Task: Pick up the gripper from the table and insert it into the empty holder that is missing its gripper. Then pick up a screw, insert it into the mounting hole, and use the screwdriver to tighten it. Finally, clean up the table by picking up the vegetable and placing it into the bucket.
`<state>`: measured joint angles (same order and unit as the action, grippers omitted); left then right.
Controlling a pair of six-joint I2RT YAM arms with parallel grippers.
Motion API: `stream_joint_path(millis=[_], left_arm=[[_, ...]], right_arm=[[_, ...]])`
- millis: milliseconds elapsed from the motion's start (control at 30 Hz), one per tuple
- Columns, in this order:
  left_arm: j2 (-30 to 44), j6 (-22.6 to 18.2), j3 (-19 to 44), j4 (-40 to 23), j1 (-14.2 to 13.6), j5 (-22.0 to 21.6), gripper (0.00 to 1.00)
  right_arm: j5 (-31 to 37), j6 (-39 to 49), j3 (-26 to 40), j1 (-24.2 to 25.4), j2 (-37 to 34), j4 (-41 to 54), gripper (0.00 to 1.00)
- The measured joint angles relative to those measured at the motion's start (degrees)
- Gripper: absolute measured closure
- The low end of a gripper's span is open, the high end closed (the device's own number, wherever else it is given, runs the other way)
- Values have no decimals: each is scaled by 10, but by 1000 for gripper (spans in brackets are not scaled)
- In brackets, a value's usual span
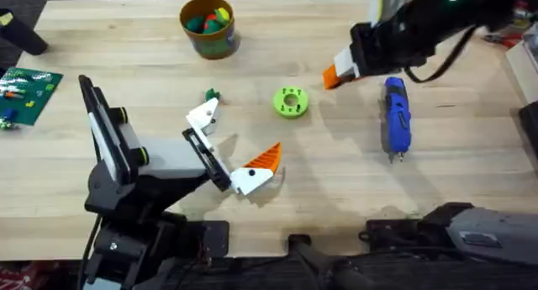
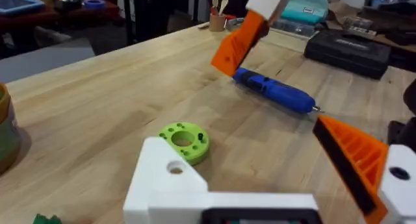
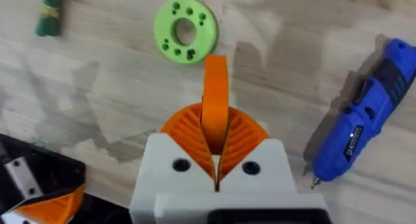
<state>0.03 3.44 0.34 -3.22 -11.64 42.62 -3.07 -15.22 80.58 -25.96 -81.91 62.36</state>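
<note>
My right gripper (image 1: 338, 71) hangs above the table, shut on the small orange wedge-shaped gripper (image 3: 215, 97), which sticks out from between its ribbed pads (image 3: 188, 130). It is to the right of the lime-green disc (image 1: 291, 102). My left gripper (image 1: 231, 147) is open above the table. One of its fingers is the bare white holder (image 2: 170, 182) with the dark mounting hole (image 2: 175, 167). The other carries a striped orange tip (image 2: 354, 160). The blue screwdriver (image 1: 396, 115) lies right of the disc. A green vegetable (image 1: 211, 95) lies beside the holder. The ochre bucket (image 1: 208, 39) stands at the back.
Small dark pieces sit in the green disc's (image 3: 185, 29) holes; one shows in the left wrist view (image 2: 200, 137). The bucket has coloured items in it. A green board (image 1: 29, 92) lies at the far left. Bare wood stretches between the disc and the front edge.
</note>
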Motion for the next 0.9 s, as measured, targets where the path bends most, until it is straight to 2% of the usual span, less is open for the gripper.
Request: stream_joint_path(millis=[367, 533, 667, 900], left_arm=[[0, 0, 0, 0, 0, 0, 16], [0, 0, 0, 0, 0, 0, 16], [0, 0, 0, 0, 0, 0, 16], [0, 0, 0, 0, 0, 0, 16]], right_arm=[[-38, -22, -3, 0, 66, -104, 983], [-61, -59, -53, 4, 83, -210, 983], [-124, -94, -104, 30, 82, -312, 983], [-263, -149, -207, 104, 83, -474, 983]])
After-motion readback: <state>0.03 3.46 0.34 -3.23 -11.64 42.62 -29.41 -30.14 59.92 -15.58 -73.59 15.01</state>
